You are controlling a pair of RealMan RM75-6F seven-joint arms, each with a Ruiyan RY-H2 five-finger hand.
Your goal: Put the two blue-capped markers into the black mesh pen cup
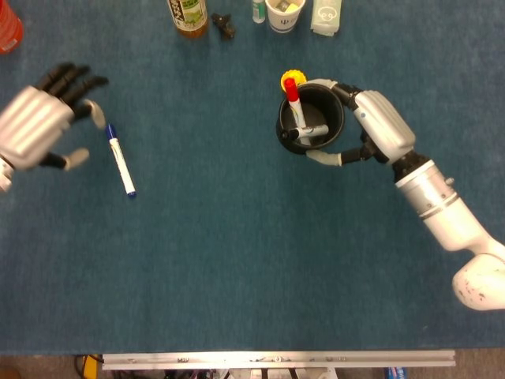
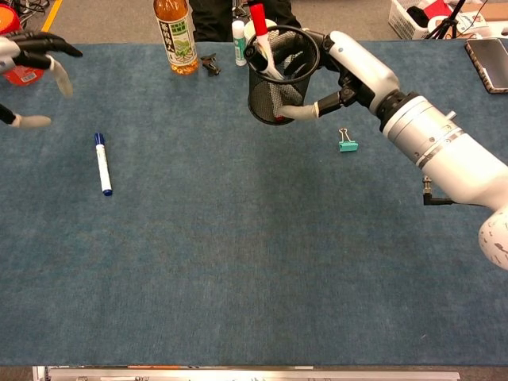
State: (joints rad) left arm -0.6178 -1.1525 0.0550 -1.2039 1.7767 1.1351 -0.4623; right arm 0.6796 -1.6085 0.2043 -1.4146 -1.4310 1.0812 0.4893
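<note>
My right hand point(image 1: 371, 130) point(image 2: 349, 75) grips the black mesh pen cup point(image 1: 311, 120) point(image 2: 279, 78) and holds it above the table at the centre right. Inside the cup stand a red-capped marker point(image 1: 294, 101) point(image 2: 260, 28) and another white marker. One blue-capped marker point(image 1: 121, 159) point(image 2: 102, 163) lies flat on the blue cloth at the left. My left hand point(image 1: 43, 118) point(image 2: 32, 59) hovers left of that marker with its fingers spread and nothing in it. I see no second blue-capped marker outside the cup.
Along the far edge stand a tea bottle point(image 2: 176, 36), a small white bottle point(image 2: 239, 44), a paper cup point(image 1: 284, 12) and a pale packet point(image 1: 327, 17). A yellow toy point(image 1: 286, 76) peeks from behind the cup. A teal binder clip point(image 2: 347, 144) lies right of centre.
</note>
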